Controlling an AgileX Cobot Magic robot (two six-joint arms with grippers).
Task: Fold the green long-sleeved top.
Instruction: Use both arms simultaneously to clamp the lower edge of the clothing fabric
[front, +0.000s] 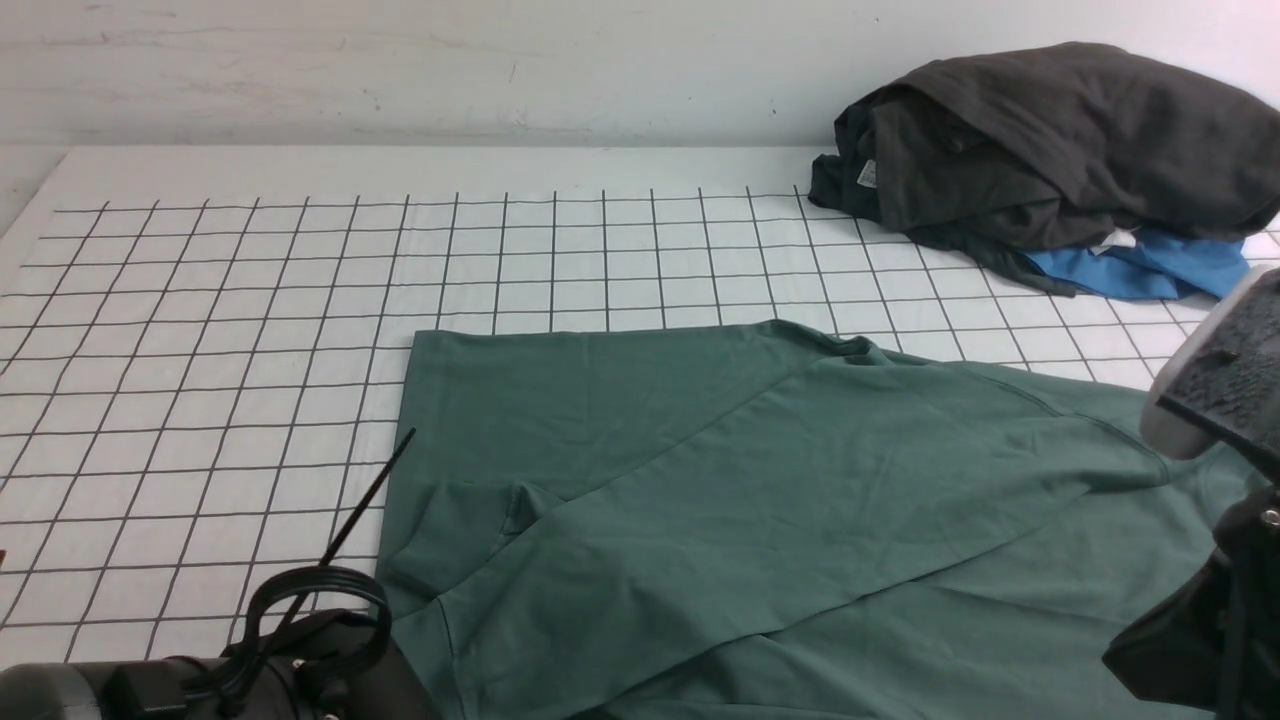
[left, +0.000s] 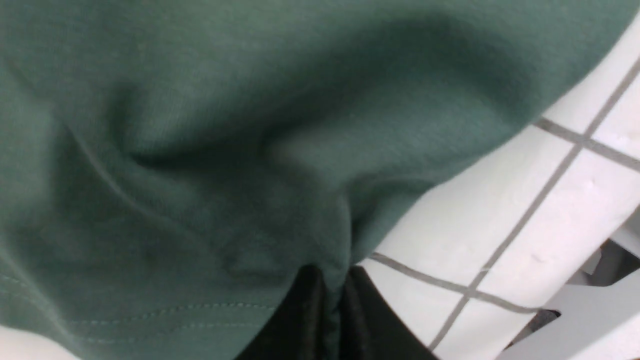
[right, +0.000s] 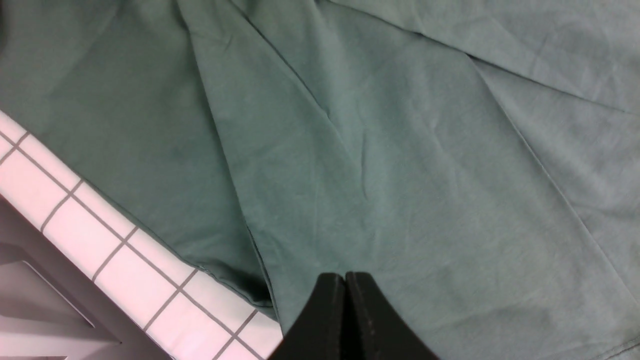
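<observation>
The green long-sleeved top (front: 760, 480) lies spread over the near right half of the gridded table, with one sleeve folded across its body. In the left wrist view my left gripper (left: 331, 272) is shut on a pinched fold of the green top (left: 210, 150) near its stitched hem, at the table's near edge. In the right wrist view my right gripper (right: 345, 276) is shut with nothing between its fingers, high above the top's flat cloth (right: 400, 150). Only the left arm's housing (front: 300, 660) and the right arm's wrist (front: 1225, 385) show in the front view.
A dark charcoal-grey garment (front: 1050, 140) is heaped at the back right over a bright blue garment (front: 1150, 268). The white gridded table cover (front: 200, 350) shows bare on the left. A thin black cable end (front: 370, 500) sticks up from the left arm.
</observation>
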